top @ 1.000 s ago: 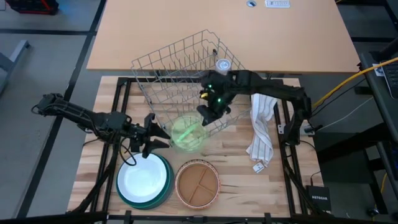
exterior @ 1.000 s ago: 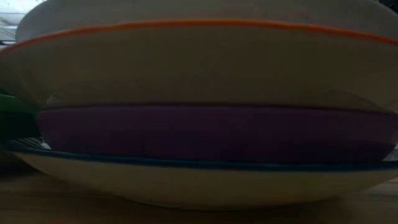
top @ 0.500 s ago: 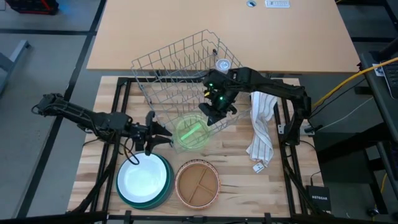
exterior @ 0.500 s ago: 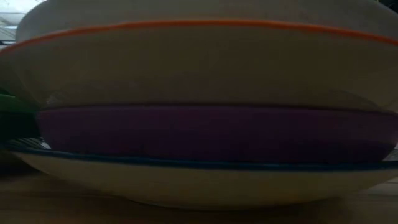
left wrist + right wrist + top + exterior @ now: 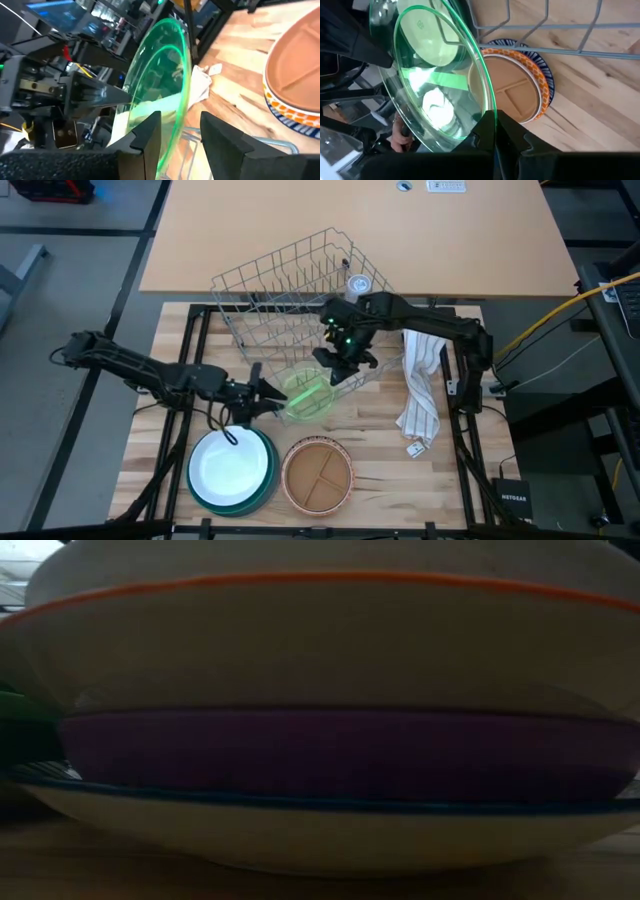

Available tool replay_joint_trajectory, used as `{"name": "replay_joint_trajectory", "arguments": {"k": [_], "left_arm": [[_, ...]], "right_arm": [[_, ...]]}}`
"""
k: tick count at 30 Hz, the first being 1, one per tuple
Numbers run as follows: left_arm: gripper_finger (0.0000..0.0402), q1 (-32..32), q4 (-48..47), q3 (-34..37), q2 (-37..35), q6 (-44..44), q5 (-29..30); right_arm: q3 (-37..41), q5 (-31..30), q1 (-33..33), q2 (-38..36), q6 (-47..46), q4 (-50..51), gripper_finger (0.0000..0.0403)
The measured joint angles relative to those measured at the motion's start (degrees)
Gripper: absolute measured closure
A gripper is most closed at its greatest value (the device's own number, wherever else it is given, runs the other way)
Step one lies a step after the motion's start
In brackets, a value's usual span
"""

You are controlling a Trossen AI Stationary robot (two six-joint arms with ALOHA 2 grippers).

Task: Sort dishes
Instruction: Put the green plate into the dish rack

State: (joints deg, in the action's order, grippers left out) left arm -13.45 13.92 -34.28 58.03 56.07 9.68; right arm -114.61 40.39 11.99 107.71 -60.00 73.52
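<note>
High view: the clear green plate [image 5: 306, 392] hangs mid-surface, its right rim pinched by the right end effector [image 5: 334, 374], the left end effector [image 5: 270, 394] at its left rim.
Left wrist view: the left end effector's fingers [image 5: 147, 135] stand narrowly parted around the rim.
Right wrist view: the right end effector's fingers [image 5: 487, 131] are clamped on the rim.

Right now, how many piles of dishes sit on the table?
2. One pile, topped by a white plate, sits near the left arm. The other, topped by a brown plate, is beside it. The clear green dish is held up between both arms, not stacked.
</note>
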Motion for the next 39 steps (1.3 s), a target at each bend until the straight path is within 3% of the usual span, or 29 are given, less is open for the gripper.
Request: {"name": "replay_joint_trajectory", "arguments": {"k": [5, 15, 22, 39], "left_arm": [[0.0287, 0.0, -0.1, 0.0, 0.8, -0.1, 0.5], [0.0361, -1.4, -0.1, 0.0, 0.3, -0.7, 0.6], [0.0391, -2.5, 0.0, 0.0, 0.3, -2.0, 0.8], [0.0397, -2.8, 0.0, 0.0, 0.3, -2.2, 0.6]], "right_arm": [[0.1, 2.3, 0.0, 1.9, 0.3, 0.0, 0.0394], [0.1, 2.3, 0.0, 2.0, 3.1, 0.0, 0.0394], [0.1, 1.6, 0.0, 2.0, 5.7, -0.3, 0.0393], [0.1, 1.2, 0.0, 1.8, 10.4, -5.0, 0.0339]]}}
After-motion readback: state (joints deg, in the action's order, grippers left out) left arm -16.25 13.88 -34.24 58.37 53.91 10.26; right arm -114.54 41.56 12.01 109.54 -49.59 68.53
